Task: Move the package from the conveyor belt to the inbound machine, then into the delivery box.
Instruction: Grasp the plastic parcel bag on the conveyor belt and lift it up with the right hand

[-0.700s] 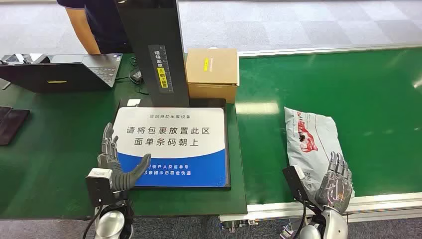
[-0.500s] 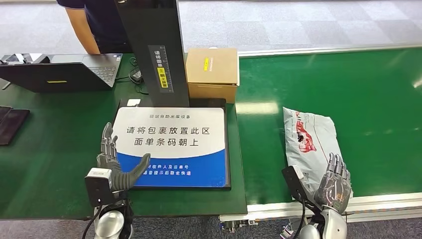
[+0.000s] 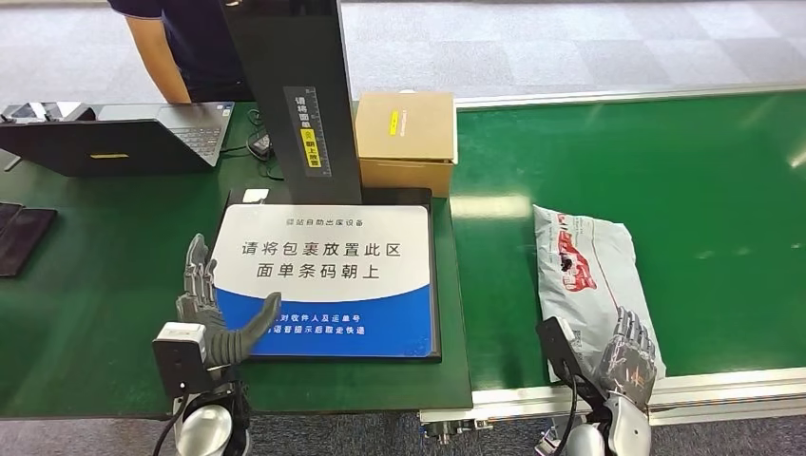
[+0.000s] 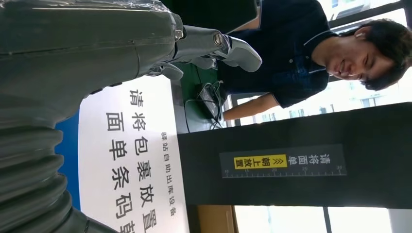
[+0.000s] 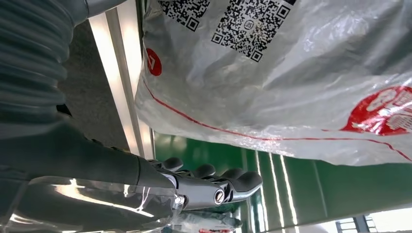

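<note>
Green conveyor belt (image 3: 665, 161) carries the package (image 3: 589, 275) at its near edge, where the right hand (image 3: 625, 359) moves down empty, fingers (image 5: 228, 182) spread, while the left hand (image 3: 211, 313) hovers spread-fingered beside the inbound machine (image 3: 328, 275), ready to receive.

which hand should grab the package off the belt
Right. The right hand is already at the near end of the package on the conveyor belt; the left hand hovers by the inbound machine.

**Green worktable, tiled floor**

A green-topped table (image 3: 86, 285) holds an open laptop (image 3: 124, 138) and a cardboard box (image 3: 404, 138); grey tiled floor (image 3: 570, 43) lies beyond; a person (image 3: 181, 43) stands behind; bright windows (image 4: 350, 97) admit daylight.
</note>
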{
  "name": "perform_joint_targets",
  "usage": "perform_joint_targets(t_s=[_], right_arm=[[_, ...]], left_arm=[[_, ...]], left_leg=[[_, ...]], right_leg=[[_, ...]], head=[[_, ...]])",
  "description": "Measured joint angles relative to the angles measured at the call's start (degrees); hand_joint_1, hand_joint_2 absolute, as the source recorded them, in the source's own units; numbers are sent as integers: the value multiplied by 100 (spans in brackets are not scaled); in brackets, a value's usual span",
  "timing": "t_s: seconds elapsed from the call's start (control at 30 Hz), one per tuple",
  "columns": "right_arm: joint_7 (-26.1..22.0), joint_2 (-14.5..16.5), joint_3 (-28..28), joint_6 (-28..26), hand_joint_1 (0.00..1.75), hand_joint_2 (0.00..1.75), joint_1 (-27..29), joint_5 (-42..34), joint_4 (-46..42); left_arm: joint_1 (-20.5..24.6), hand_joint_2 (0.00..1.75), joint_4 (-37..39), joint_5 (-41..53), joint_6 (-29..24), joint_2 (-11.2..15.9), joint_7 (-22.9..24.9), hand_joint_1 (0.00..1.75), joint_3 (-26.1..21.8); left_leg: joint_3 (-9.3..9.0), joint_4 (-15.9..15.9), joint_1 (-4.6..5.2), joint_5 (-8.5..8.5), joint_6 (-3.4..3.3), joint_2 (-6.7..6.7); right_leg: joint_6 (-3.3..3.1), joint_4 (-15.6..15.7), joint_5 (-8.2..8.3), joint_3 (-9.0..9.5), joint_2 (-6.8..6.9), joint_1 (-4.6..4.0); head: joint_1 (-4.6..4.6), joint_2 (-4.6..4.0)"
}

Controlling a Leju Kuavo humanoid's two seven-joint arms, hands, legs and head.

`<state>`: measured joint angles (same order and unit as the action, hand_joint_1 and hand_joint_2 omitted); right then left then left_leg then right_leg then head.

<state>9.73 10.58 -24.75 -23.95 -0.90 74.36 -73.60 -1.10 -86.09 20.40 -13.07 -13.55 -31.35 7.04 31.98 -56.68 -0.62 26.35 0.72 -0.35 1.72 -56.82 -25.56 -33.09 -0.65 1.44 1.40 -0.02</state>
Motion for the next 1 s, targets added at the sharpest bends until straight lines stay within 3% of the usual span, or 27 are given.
perform_joint_targets(t_s=[0.53,0.6,0.67,0.73,0.83,1.0], right_arm=[[-178,-190,-389,-318,0,175,-588,-264,1362],[-208,-191,-413,-310,29,175,-614,-284,1405],[-271,-189,-425,-277,103,175,-617,-339,1420],[-363,-181,-441,-225,157,175,-600,-416,1418],[-474,-153,-462,-193,168,175,-566,-490,1383],[-664,-92,-475,-201,167,175,-514,-618,1182]], left_arm=[[-113,175,-230,62,4,0,61,0,2],[-112,175,-230,62,15,0,72,0,5],[-111,175,-229,63,20,0,76,0,9],[-111,175,-228,66,34,0,74,0,11],[-111,175,-226,72,71,0,61,0,11],[-109,175,-218,89,101,-2,37,0,11]], left_leg=[[-5,-1,0,0,0,0],[-8,-1,0,0,0,0],[-10,-1,0,0,0,0],[-10,-1,0,0,0,0],[-10,-1,0,0,-1,0],[-10,-2,0,0,0,0]], right_leg=[[0,1,0,4,0,0],[0,2,0,7,0,0],[1,2,0,9,0,0],[1,2,0,10,0,1],[1,2,0,10,0,2],[1,2,0,8,0,1]], head=[[-1,0],[-1,0],[0,0],[0,0],[0,0],[0,0]])
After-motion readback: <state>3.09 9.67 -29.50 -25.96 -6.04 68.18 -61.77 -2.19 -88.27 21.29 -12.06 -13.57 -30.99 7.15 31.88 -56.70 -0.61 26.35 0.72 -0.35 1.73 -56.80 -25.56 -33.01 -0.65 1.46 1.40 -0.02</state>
